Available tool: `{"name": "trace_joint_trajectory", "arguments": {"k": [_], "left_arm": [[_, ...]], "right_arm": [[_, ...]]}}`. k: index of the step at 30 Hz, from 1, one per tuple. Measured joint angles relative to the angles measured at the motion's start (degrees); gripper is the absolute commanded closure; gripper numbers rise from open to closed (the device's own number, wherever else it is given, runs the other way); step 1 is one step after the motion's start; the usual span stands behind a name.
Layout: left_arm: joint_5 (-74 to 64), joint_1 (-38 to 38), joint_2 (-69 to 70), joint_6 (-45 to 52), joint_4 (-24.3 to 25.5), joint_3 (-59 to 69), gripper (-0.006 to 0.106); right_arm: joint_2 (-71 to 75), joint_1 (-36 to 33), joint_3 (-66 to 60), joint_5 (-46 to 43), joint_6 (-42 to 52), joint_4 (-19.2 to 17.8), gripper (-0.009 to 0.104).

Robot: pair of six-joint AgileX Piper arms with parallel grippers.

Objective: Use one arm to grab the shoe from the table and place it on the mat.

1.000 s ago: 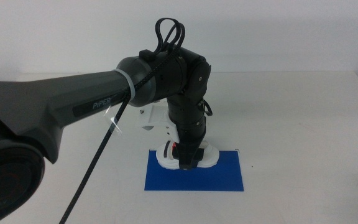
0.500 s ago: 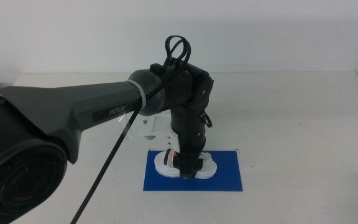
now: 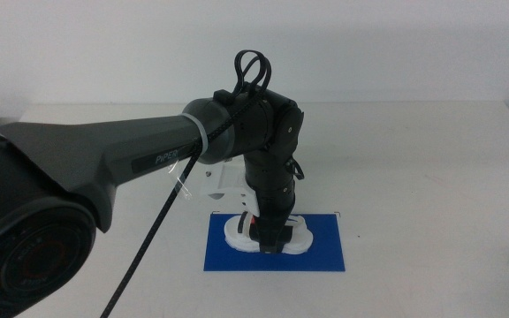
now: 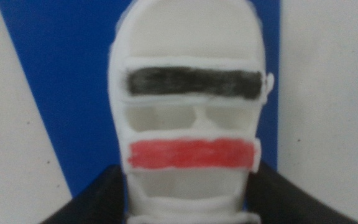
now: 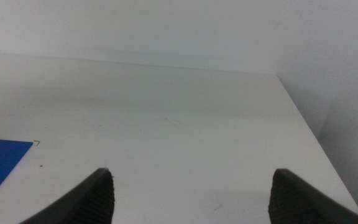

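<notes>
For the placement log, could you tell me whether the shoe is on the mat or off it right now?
On it: the shoe sits within the blue mat, blue visible along both sides, the left pincer closed around it.

The mat (image 3: 321,252) lies on the table (image 3: 431,177), toward its front middle. The shoe (image 3: 300,240) sits on the mat, near its centre, lengthwise across it. The left arm (image 3: 131,159) reaches in from the left, its gripper (image 3: 269,240) down over the shoe's middle.
</notes>
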State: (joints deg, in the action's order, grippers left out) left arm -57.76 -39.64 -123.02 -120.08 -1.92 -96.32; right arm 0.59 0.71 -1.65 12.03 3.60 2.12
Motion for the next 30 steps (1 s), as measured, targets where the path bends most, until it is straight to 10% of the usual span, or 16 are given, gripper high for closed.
{"name": "trace_joint_trajectory", "arguments": {"k": [4, 30], "left_arm": [[0.19, 0.0, 0.0, 0.0, -0.26, 0.0, 0.006], [-12.38, 0.0, 20.04, 8.66, 3.47, -0.11, 0.007]], "right_arm": [[0.0, 0.0, 0.0, 0.0, 0.0, 0.0, 0.031], [0.0, 0.0, 0.0, 0.0, 0.0, 0.0, 0.031]]}}
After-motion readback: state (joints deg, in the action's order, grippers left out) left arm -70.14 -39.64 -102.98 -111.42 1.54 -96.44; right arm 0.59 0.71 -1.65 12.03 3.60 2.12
